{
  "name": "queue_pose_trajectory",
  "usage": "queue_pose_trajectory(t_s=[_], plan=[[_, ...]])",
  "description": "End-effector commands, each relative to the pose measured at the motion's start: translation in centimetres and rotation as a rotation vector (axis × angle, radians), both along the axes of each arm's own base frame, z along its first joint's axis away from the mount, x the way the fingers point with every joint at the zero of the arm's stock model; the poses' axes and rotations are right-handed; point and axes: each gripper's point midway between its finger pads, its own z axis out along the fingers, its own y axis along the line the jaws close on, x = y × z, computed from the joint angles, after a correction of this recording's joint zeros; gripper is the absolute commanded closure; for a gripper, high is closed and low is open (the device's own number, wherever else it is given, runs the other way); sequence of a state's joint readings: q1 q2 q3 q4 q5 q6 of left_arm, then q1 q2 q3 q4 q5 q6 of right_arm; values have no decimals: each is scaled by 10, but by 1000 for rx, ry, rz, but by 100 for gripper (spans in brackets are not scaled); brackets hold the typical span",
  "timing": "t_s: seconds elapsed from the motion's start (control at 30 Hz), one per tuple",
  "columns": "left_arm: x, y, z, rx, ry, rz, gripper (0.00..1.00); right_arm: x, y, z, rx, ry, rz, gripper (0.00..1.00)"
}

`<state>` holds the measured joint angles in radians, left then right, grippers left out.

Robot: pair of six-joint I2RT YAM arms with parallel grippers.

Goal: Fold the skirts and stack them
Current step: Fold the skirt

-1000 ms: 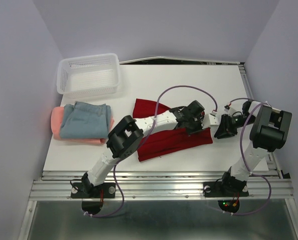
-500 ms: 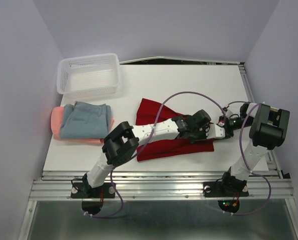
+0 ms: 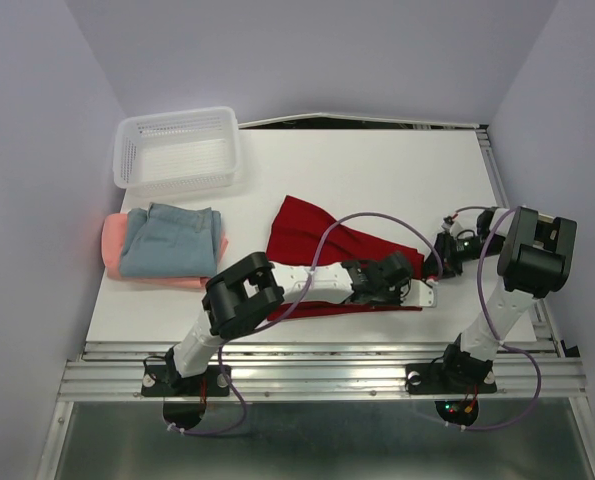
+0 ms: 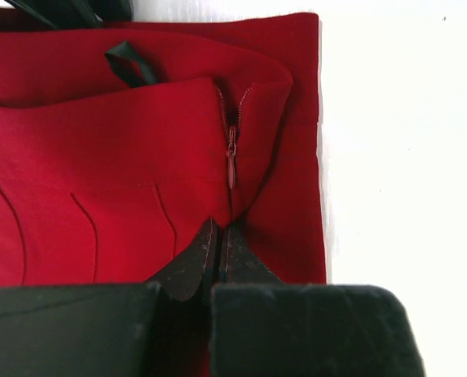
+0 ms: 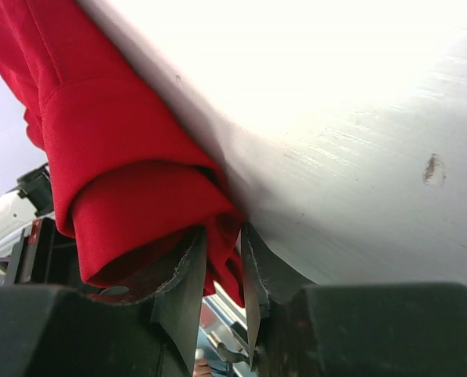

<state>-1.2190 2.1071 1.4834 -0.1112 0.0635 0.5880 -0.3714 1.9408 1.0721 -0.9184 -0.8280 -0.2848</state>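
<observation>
Three skirts are out on the white table (image 3: pixel 377 170), and two of them sit well left of the play: the blue-grey skirt (image 3: pixel 167 242) lies folded on top of the salmon-pink skirt (image 3: pixel 112 238), whose edges peek out at the left and along the near side. Behind that pair, at the far left corner, stands the white mesh basket (image 3: pixel 177 115), nothing visible in it. All the action is on the dark red skirt (image 3: pixel 312 235), which lies right of centre, bunched and partly doubled over, with its far left corner fanned out flat on the table. The left arm reaches right across its near edge, and the wrist view shows the left gripper (image 4: pixel 217 255) with its jaws pressed tight together, pinching the red cloth just below the zipper (image 4: pixel 231 153). The waistband is folded over there, a black loop (image 4: pixel 127 63) pokes out near the top, and stitched pleat lines (image 4: pixel 88 228) run down the panel to the left of the fingers. Over at the skirt's right end, the right gripper (image 5: pixel 221 275) comes in low against the tabletop, with its jaws only narrowly apart and a rolled red edge of the skirt caught between them, the fabric filling the gap. Both grippers are close together at that same end of the garment.
</observation>
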Motion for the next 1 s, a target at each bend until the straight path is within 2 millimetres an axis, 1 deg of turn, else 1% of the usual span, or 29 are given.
queue_pose_trajectory(t_s=[0.0, 0.13, 0.2, 0.23, 0.27, 0.33, 0.37, 0.4, 0.43, 0.47, 0.5, 0.53, 0.63, 0.67, 0.73, 0.77, 0.83, 0.87, 0.9, 0.93, 0.97], plan=[[-3, 1, 9, -32, -45, -30, 100, 13, -8, -11, -68, -45, -8, 70], [-6, 4, 3, -25, -42, -43, 100, 21, -11, -6, -80, -75, -14, 72], [-9, 9, -3, -2, -37, -70, 100, 31, -17, 8, -102, -122, 14, 73], [-12, 11, -5, 4, -33, -83, 100, 38, -21, 18, -126, -161, 24, 73], [-17, 16, -10, 19, -18, -107, 100, 55, -30, 37, -156, -228, 46, 72], [-20, 19, -12, 26, -18, -137, 100, 72, -37, 64, -185, -303, 61, 71], [-23, 22, -15, 34, -11, -150, 100, 75, -37, 78, -179, -318, 67, 69], [-24, 22, -14, 35, -10, -159, 100, 95, -40, 103, -175, -396, 63, 69], [-25, 23, -15, 38, -14, -169, 100, 101, -39, 114, -167, -421, 60, 68], [-25, 22, -15, 38, -15, -172, 100, 107, -34, 122, -154, -442, 69, 65], [-25, 23, -15, 41, -17, -174, 100, 112, -30, 129, -145, -455, 76, 64], [-25, 23, -16, 46, -22, -178, 100, 119, -18, 141, -132, -489, 104, 64], [-26, 22, -16, 52, -42, -183, 100, 123, 14, 144, -70, -485, 159, 64], [-24, 22, -17, 56, -55, -176, 100, 121, 38, 142, -45, -481, 207, 64], [-26, 22, -19, 64, -61, -173, 100, 117, 63, 140, 8, -455, 232, 64], [-24, 22, -19, 64, -67, -168, 100, 107, 83, 132, 32, -426, 270, 64], [-22, 24, -20, 68, -76, -155, 100, 102, 99, 123, 53, -414, 293, 65], [-20, 24, -19, 66, -83, -148, 100, 94, 104, 111, 67, -383, 302, 65], [-20, 24, -19, 66, -87, -145, 100, 88, 109, 106, 84, -366, 314, 66], [-19, 25, -18, 63, -91, -144, 100, 81, 113, 96, 91, -338, 330, 66], [-18, 25, -15, 59, -100, -139, 100, 69, 112, 80, 92, -300, 338, 66]])
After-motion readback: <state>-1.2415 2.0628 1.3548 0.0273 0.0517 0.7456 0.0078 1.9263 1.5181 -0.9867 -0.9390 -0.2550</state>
